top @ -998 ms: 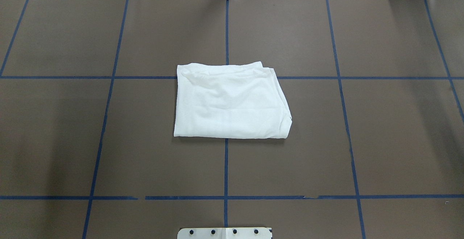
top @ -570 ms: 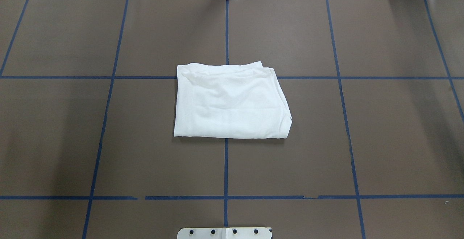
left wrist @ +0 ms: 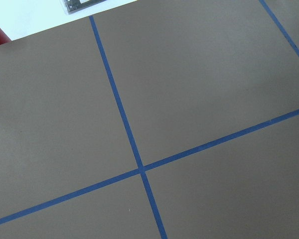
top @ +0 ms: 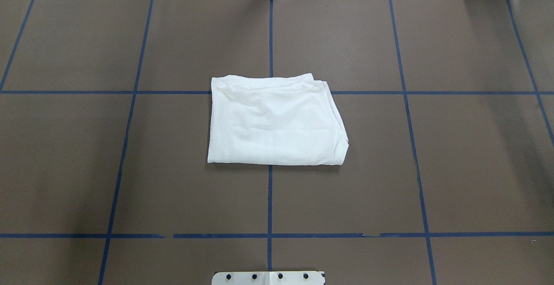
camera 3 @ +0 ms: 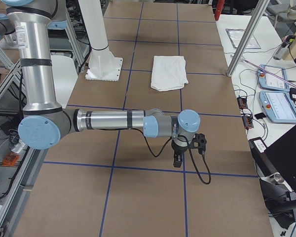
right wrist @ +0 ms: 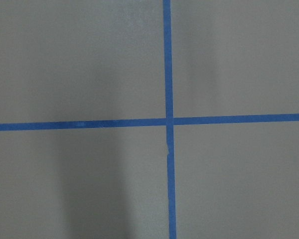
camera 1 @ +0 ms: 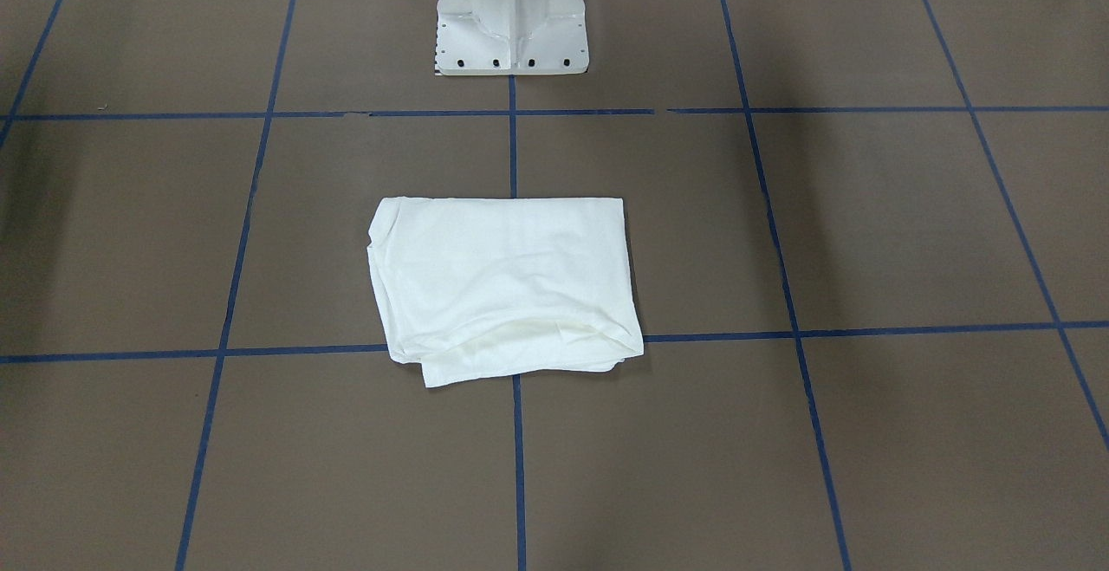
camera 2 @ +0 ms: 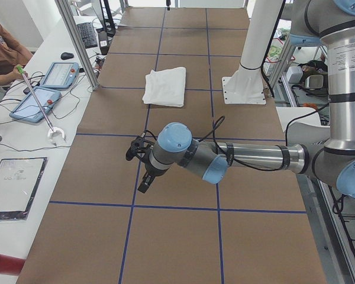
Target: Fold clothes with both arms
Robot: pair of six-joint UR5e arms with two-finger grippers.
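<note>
The folded white cloth T-shirt (top: 275, 123) lies flat at the centre of the brown paper-covered table (top: 130, 168), across a crossing of the blue tape grid lines (top: 270, 38). Nothing touches it.

Orientation, overhead view:
- The long axis runs from 9 o'clock to 3 o'clock.
- The 6 o'clock edge, toward the white metal pedestal base (top: 268, 277), is a single smooth fold.
- The 12 o'clock edge shows offset layers, and the 3 o'clock side shows stacked layer edges.
- The 9 o'clock side is straight.
- The upper face is plain white.

View differences:
- The front-facing view shows the T-shirt (camera 1: 502, 281) with its layered edge at the bottom of the picture, where a shallow pocket opens between layers. The overhead view shows this only as a faint ridge.
- Neither of these two views contains an arm.
- Only the side views show the arms. From the left end, the silver-grey left arm (camera 2: 248, 157) reaches low over the table, its black left gripper (camera 2: 144, 180) well apart from the T-shirt (camera 2: 165, 87) at 9 o'clock of it.
- From the right end, the silver-grey right arm (camera 3: 108, 120) is stretched out likewise, its black right gripper (camera 3: 178, 158) well apart from the T-shirt (camera 3: 168, 72).
- Both wrist views show bare brown table and tape lines, but no T-shirt.

Finger spacing of either gripper: wide open.
</note>
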